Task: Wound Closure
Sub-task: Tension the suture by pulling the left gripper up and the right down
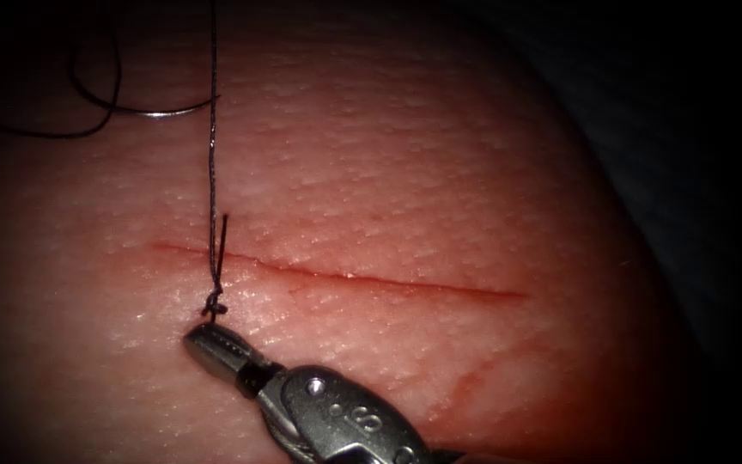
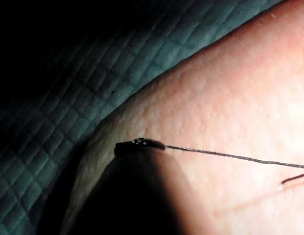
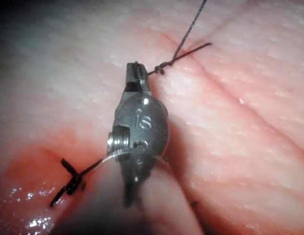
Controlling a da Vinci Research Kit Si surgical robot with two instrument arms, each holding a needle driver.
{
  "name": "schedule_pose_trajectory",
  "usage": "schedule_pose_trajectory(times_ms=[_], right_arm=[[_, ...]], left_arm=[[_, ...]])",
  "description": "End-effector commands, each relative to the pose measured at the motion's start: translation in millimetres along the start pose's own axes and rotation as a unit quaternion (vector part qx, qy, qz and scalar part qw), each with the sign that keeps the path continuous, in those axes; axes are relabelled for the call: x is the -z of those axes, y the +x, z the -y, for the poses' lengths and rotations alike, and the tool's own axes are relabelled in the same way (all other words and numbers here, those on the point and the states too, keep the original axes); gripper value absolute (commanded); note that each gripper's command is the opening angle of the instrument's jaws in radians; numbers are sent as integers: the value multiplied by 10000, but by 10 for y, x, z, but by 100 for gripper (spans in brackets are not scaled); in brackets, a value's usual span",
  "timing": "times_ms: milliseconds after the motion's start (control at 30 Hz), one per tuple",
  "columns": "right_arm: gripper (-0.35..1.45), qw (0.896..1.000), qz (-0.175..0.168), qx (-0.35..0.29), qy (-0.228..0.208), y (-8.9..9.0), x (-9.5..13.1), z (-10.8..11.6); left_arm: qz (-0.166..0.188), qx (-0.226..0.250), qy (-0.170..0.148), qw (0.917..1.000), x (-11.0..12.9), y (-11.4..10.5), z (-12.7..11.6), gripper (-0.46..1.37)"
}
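The tissue (image 1: pixel 440 172) bears a long cut (image 1: pixel 371 279). At the cut's left end sits a thread knot (image 1: pixel 214 304), with a short tail (image 1: pixel 223 232) standing up beside it. My right tool (image 1: pixel 203 333) lies just below the knot, its jaws shut on the thread at the knot (image 3: pixel 159 68). From the knot a taut thread (image 1: pixel 213 129) runs straight up. In the left wrist view my left tool (image 2: pixel 139 143) is shut on that thread (image 2: pixel 230 155). The curved needle (image 1: pixel 161 112) lies free on the tissue at the far left, held by neither tool.
Slack thread (image 1: pixel 88 103) loops around the needle. A second knot with cut ends (image 3: pixel 68 182) sits in red fluid (image 3: pixel 29 196) behind my right tool. A green quilted drape (image 2: pixel 68 98) borders the tissue.
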State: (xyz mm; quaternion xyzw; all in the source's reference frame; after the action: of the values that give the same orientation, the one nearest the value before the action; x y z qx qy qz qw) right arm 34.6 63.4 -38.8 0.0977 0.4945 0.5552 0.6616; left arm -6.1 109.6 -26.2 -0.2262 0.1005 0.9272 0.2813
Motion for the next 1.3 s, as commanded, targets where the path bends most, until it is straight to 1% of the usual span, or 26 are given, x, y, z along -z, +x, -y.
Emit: schedule_pose_trajectory(times_ms=[33, 133, 300, 367, 467, 567, 700, 800, 833, 867, 1033, 1200, 1300], right_arm=[[-35, 10000, -2, 4, -28, -1, 0, 0], [-35, 10000, -3, 5, -29, -1, 0, 0], [-35, 10000, -7, 92, -29, -1, -1, 2], [-35, 9999, -8, 147, -35, 0, -1, 1], [-35, 9998, -9, 197, -46, 3, -3, -1], [-35, 9997, -25, 241, -69, 6, -7, -4], [-35, 9996, -30, 265, -90, 9, -13, -10], [-35, 9995, -40, 308, -93, 6, -15, -14], [-35, 9995, -41, 311, -92, 5, -15, -14], [-35, 9995, -42, 314, -90, 4, -15, -14], [-35, 9994, -45, 314, -96, 3, -13, -7], [-35, 9995, -37, 317, -39, 0, -9, 3], [-35, 9995, -33, 323, -7, -2, -5, 8]], left_arm=[[6, -4, -5, 10000, 0, 0, 0, -35], [14, -5, 6, 10000, 0, 0, 1, -35], [0, -80, 160, 9998, -1, 5, 9, -35], [-21, -122, 268, 9996, -1, 11, 14, -35], [-67, -271, 505, 9983, -3, 25, 22, -35], [6, -392, 692, 9968, -5, 35, 26, -35], [99, -438, 842, 9954, -10, 40, 31, -35], [237, -444, 1115, 9925, -13, 41, 39, -35], [264, -444, 1158, 9919, -13, 41, 41, -35], [309, -456, 1268, 9904, -13, 42, 44, -35], [476, -592, 1574, 9846, -17, 48, 59, -35], [541, -676, 1652, 9825, -25, 59, 71, -35], [550, -752, 1688, 9812, -26, 57, 71, -35]])
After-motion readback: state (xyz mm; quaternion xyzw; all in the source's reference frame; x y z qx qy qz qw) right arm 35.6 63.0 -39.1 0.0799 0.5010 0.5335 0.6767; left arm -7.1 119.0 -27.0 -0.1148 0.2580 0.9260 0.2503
